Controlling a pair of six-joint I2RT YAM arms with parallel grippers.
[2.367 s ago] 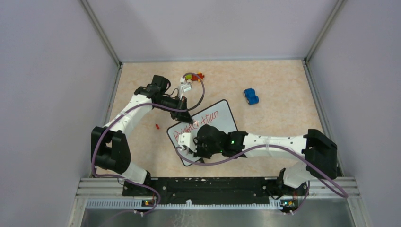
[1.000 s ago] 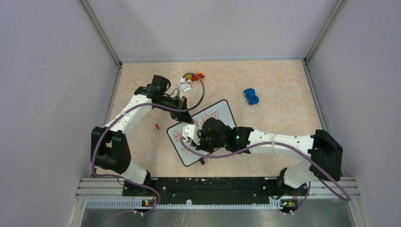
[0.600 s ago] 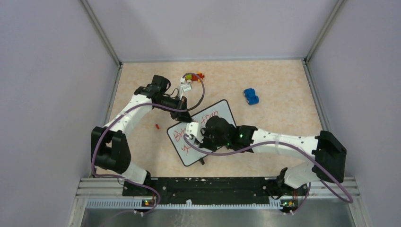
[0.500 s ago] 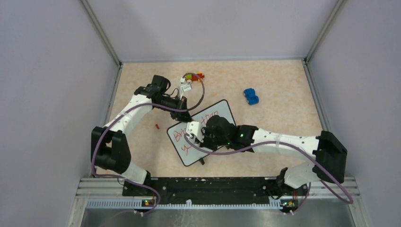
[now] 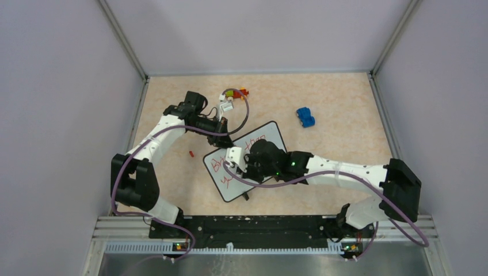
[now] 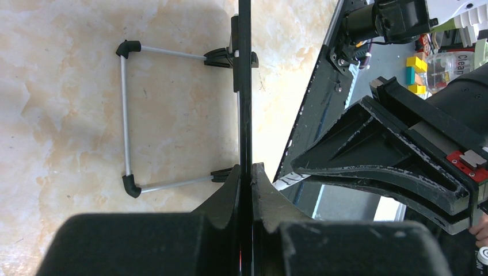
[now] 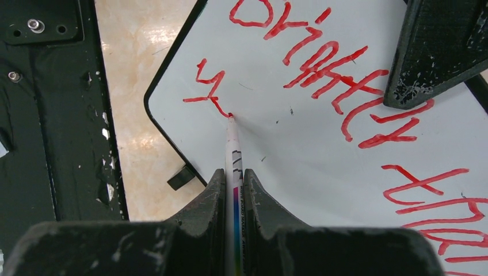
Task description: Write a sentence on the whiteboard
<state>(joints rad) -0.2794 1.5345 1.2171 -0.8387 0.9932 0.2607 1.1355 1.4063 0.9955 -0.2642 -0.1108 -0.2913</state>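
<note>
white whiteboard (image 7: 299,149), red sentence (image 7: 322,72), blue toy car (image 5: 305,117), beige marbled table (image 5: 345,103)

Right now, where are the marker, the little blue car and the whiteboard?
marker (image 7: 233,144): right wrist view, white barrel behind the red tip.
little blue car (image 5: 305,117): top view, middle of its body.
whiteboard (image 7: 299,149): right wrist view, bare white patch near its middle.
</note>
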